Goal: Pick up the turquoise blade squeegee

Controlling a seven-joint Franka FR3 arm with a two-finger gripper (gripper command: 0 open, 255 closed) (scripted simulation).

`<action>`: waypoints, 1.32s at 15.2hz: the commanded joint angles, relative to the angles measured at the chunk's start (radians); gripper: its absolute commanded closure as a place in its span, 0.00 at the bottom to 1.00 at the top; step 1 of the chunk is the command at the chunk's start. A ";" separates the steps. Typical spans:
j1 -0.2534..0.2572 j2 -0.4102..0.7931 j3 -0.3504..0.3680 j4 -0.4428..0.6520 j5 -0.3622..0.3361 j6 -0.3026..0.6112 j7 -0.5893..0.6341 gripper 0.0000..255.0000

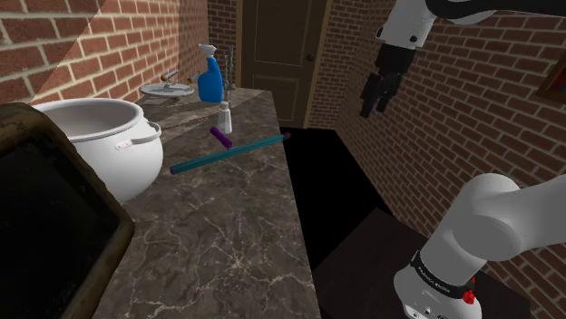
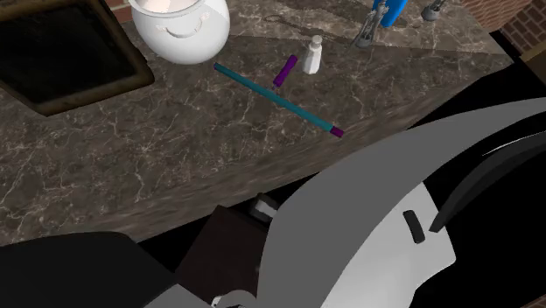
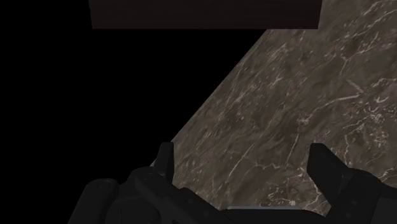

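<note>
A long turquoise-bladed squeegee with a stubby purple handle (image 1: 229,152) lies flat on the dark veined marble counter (image 1: 227,245), below and well apart from the black two-finger claw (image 1: 372,107); near it stand a small white bottle (image 1: 223,116), a blue spray bottle (image 1: 210,80) and a large white pot (image 1: 109,136); the claw hangs high beyond the counter's edge, pointing down, fingers (image 3: 324,168) spread apart, clasping nothing.

The arm (image 1: 508,217) is made of smooth, rounded white shells, and the joints between them are dark. Near its foot a black ring (image 1: 442,275) goes around it, with small white letters that I cannot read and a little red mark (image 1: 469,295) beside them. The gripper (image 1: 370,107) is all black and blocky, with two flat fingers (image 3: 326,170).
</note>
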 commanded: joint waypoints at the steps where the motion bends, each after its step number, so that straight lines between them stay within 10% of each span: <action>1: 0.000 0.000 0.000 0.000 0.000 0.000 0.000 0.00; 20: 0.043 0.651 0.200 0.317 0.002 0.345 0.243 0.00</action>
